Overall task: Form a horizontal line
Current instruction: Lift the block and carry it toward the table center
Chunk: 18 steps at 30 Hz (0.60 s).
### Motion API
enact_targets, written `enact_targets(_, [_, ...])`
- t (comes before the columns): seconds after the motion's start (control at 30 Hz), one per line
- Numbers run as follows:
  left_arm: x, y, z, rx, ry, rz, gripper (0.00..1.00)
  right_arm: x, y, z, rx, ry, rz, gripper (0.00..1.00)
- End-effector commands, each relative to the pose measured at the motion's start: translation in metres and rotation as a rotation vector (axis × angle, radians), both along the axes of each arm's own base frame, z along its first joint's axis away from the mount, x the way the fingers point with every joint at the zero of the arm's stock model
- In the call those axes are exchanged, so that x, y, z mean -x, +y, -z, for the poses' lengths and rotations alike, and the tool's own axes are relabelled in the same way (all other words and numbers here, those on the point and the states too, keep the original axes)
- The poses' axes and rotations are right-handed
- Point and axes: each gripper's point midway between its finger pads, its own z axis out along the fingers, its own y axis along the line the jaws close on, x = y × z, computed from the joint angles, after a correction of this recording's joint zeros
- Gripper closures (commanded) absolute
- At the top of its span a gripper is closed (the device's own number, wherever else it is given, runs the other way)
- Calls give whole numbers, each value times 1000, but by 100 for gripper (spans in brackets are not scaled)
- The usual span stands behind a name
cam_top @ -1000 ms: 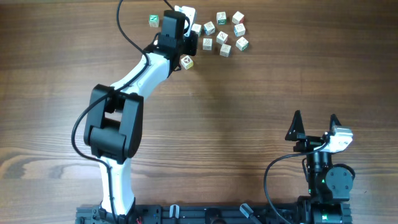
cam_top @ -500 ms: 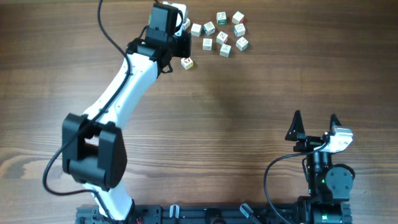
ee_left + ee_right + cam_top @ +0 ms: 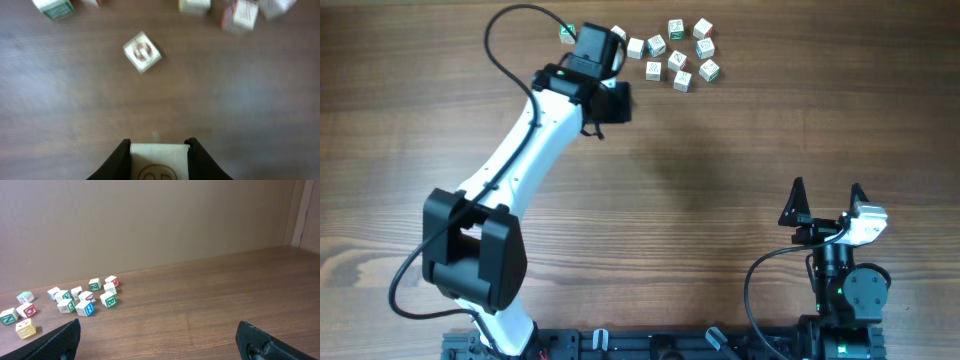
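Note:
My left gripper [image 3: 613,102] hovers just below the scattered cubes at the table's far side. In the left wrist view it [image 3: 157,143] is shut on a white cube [image 3: 159,161] with a brown ringed mark, one jaw pressed against each side. Ahead of it a loose white cube [image 3: 142,51] with a red ringed mark lies tilted on the wood. Several white letter cubes [image 3: 678,55] lie scattered, apart from one another. The horizontal line is not in view. My right gripper [image 3: 827,190] rests open near the front right, and between its fingers [image 3: 157,325] there is nothing.
A lone green-marked cube [image 3: 566,33] sits left of the left wrist. More cubes [image 3: 241,14] line the top edge of the left wrist view. The left arm [image 3: 520,150] stretches diagonally across the left half of the wooden table [image 3: 740,130].
The left gripper has swung toward the near side, over the spot where a lone cube lay; that cube no longer shows from above. The right arm has not moved.

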Motion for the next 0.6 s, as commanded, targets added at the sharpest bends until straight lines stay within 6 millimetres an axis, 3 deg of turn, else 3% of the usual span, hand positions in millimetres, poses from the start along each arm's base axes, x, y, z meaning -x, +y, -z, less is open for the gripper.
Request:
enact_targets(0.0, [16, -21, -11, 25, 13, 31, 77, 0, 1, -2, 18, -10, -9, 0])
enact_targets(0.33, [27, -25, 1, -49, 24, -75, 76, 0, 1, -2, 18, -9, -10, 0])
enact_targets(0.57, [19, -33, 42, -1, -12, -166, 75, 0, 1, -2, 18, -9, -10, 0])
